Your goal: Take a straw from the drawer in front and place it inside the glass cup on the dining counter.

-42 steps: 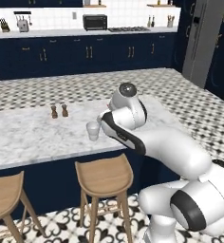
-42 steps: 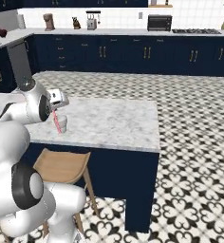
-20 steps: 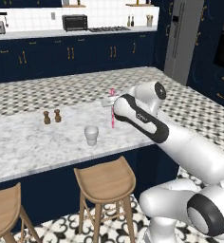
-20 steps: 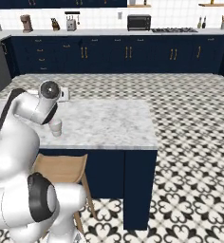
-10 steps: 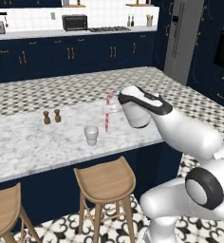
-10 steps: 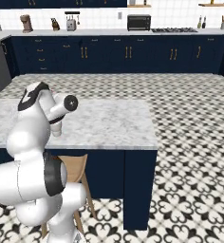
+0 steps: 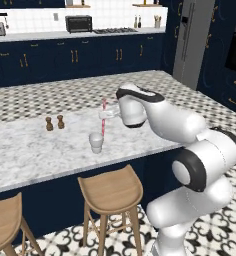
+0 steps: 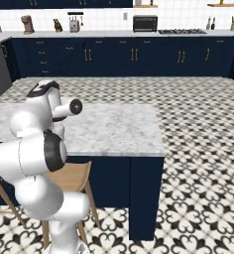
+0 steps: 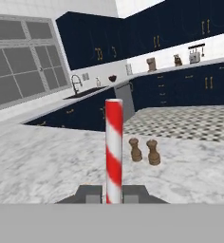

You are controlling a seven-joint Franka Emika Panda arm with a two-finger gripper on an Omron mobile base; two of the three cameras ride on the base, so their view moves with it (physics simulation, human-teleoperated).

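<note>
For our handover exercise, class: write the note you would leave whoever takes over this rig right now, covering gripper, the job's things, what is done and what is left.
Gripper: shut on the straw, held upright above the dining counter.
Glass cup: standing on the counter, just beside and below the straw, with nothing in it; two brown shakers stand further along.
Done: straw fetched and carried to the counter.
Left: line the straw up over the cup, lower it in, release.

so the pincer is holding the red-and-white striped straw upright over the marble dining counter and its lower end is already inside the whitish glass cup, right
Not quite. The pincer does hold the red-and-white striped straw upright over the marble dining counter, but its lower end is not in the whitish glass cup. The left base view shows the straw's lower end above and beside the cup's rim, not yet inside it.
</note>
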